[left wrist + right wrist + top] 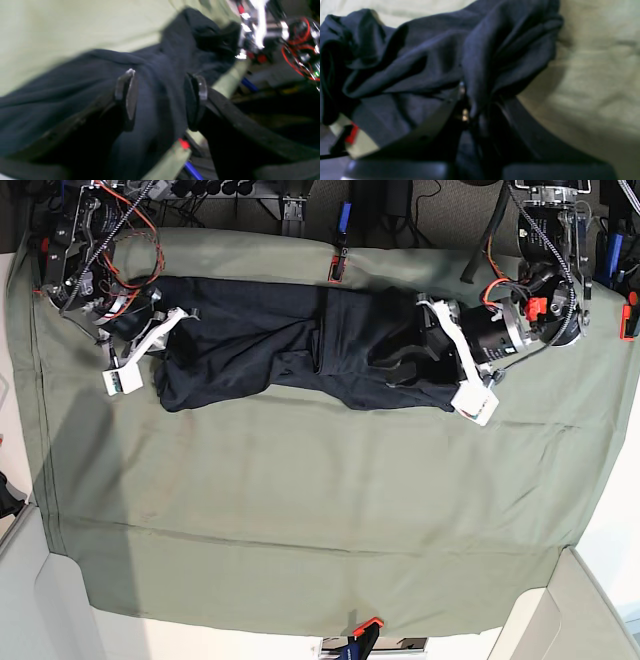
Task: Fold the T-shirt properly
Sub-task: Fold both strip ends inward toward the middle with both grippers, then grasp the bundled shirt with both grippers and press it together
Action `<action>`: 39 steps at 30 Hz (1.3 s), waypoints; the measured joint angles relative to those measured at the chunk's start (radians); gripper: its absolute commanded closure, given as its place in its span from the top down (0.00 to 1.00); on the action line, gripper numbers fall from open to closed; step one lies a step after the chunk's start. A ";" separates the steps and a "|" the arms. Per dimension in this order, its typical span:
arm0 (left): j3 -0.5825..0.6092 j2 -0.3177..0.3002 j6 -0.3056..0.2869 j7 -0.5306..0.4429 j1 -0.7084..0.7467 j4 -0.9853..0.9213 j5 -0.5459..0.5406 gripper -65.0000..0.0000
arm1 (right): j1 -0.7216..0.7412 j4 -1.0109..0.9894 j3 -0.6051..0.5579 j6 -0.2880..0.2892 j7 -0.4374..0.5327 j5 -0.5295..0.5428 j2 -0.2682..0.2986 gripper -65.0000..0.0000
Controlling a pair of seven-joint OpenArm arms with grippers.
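Note:
The T-shirt (300, 345) is a dark charcoal-navy garment lying bunched and wrinkled in a long strip along the back of the sage-green table cloth (300, 500). My right gripper (165, 330) is at its left end. In the right wrist view the gripper (467, 100) is shut on a raised fold of the T-shirt (425, 50). My left gripper (435, 340) is at the shirt's right end. In the left wrist view its fingers (126, 95) stand apart, the gripper (163, 77) open above the T-shirt (62, 95).
A red clamp (335, 270) holds the cloth at the table's back edge. Cables and arm bases crowd the back corners (90, 240). The cloth's front edge has another clamp (360, 627). The table edge runs close beside the shirt in the left wrist view (230, 80).

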 measured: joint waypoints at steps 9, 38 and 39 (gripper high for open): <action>-0.087 -0.048 0.000 -0.003 -0.006 0.000 -0.001 0.50 | 0.048 -0.005 0.201 -0.013 0.000 0.006 0.166 0.00; -0.087 -0.108 0.000 -0.003 0.013 -0.002 0.041 0.50 | 0.005 0.256 -0.246 0.031 -0.120 0.016 -0.253 0.12; -0.087 -0.108 0.000 -0.003 0.013 -0.002 0.039 0.50 | 0.005 0.236 -0.267 0.029 -0.115 0.008 -0.250 0.31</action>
